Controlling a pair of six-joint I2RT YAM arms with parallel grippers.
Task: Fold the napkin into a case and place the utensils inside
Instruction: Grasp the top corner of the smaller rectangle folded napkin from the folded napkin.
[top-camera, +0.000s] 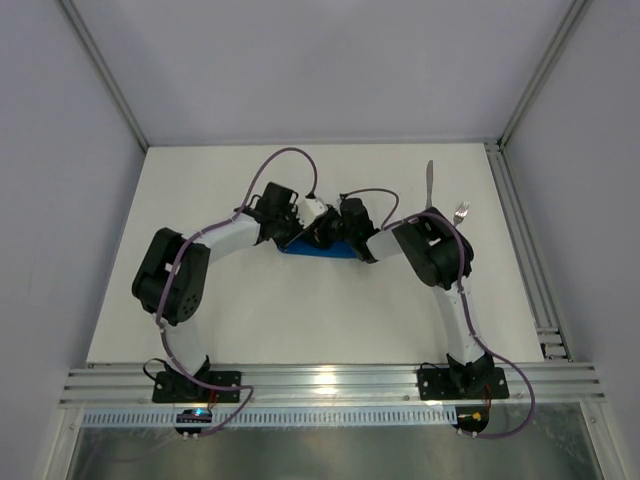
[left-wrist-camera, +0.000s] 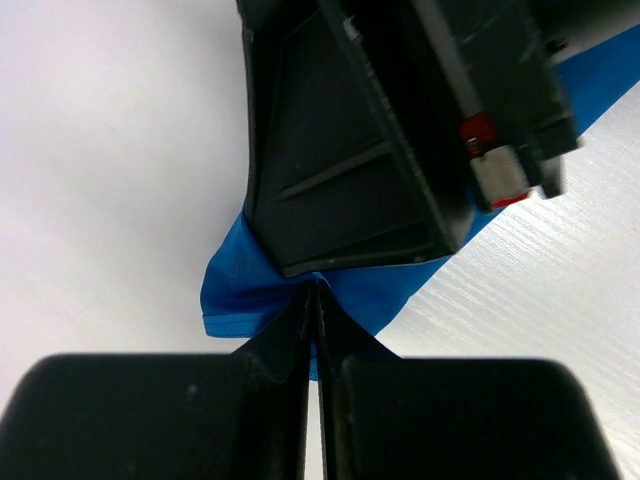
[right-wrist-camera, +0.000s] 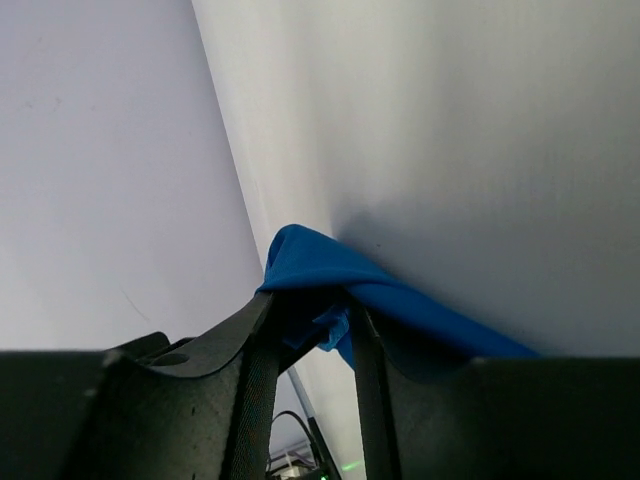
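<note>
My left gripper (left-wrist-camera: 314, 300) was clenched on a fold of the napkin (left-wrist-camera: 235, 290), midway across the table (top-camera: 300, 320). My right gripper (right-wrist-camera: 312, 310) stood parted, the blue cloth bunched loosely between its fingertips and draped over them.

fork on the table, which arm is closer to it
Right. The right arm has its elbow right beside the fork. The left arm is far off to the left of it, on the other side of the napkin.

white table (top-camera: 300, 320), pale grey walls (top-camera: 300, 60), aluminium rails (top-camera: 330, 382) at near edge
</note>
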